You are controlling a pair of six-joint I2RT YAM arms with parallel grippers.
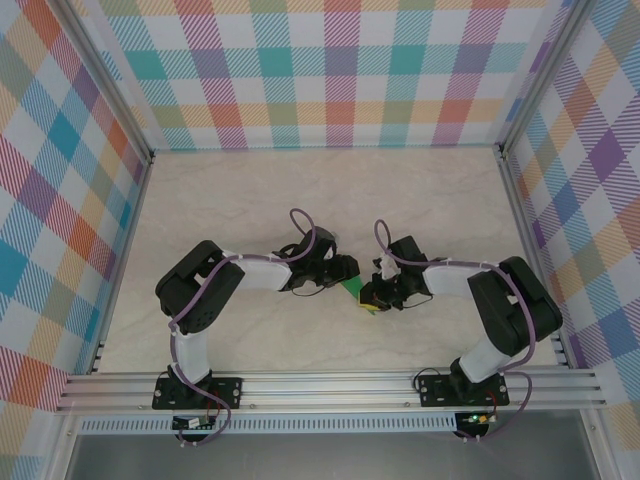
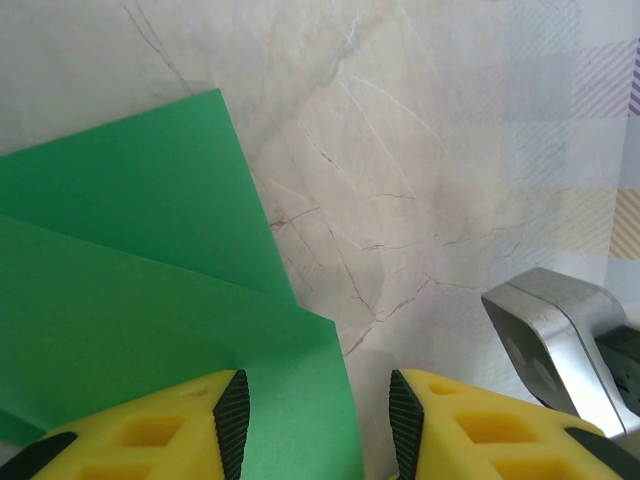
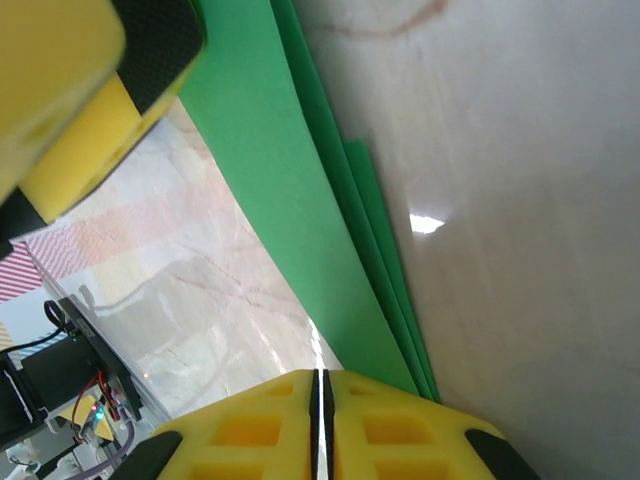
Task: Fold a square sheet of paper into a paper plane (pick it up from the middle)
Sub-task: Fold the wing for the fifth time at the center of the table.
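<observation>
Top external, looking down: pale marbled worktop [image 1: 300,190] boxed in by pastel plaid walls [image 1: 330,70]. Near the worktop's middle, a little toward the near edge, a small wedge of green paper [image 1: 351,291]. On either side of it, left tool [image 1: 345,273] and right tool [image 1: 370,300], nearly tip to tip, both arms bent inward.

Left wrist, close up: paper [image 2: 130,300] flat on the worktop [image 2: 430,150], filling the lower left, folded, one layer over another with a straight edge slanting across. Left tool [image 2: 318,412] with yellow fingers [image 2: 150,440] moderately apart, nothing clamped. Paper's corner under the left finger and reaching into the gap; bare worktop by the right finger. Silver metal part [image 2: 555,330] just beside, at right.

Right wrist, close up: right tool [image 3: 320,385] closed to a hairline slit. Paper [image 3: 270,160] seen from its broad face, several layers stacked, running from the top down to just beside the fingertips. Pinched or merely touching: cannot tell. Yellow finger of the left tool [image 3: 70,110] at top left, beside the paper.
</observation>
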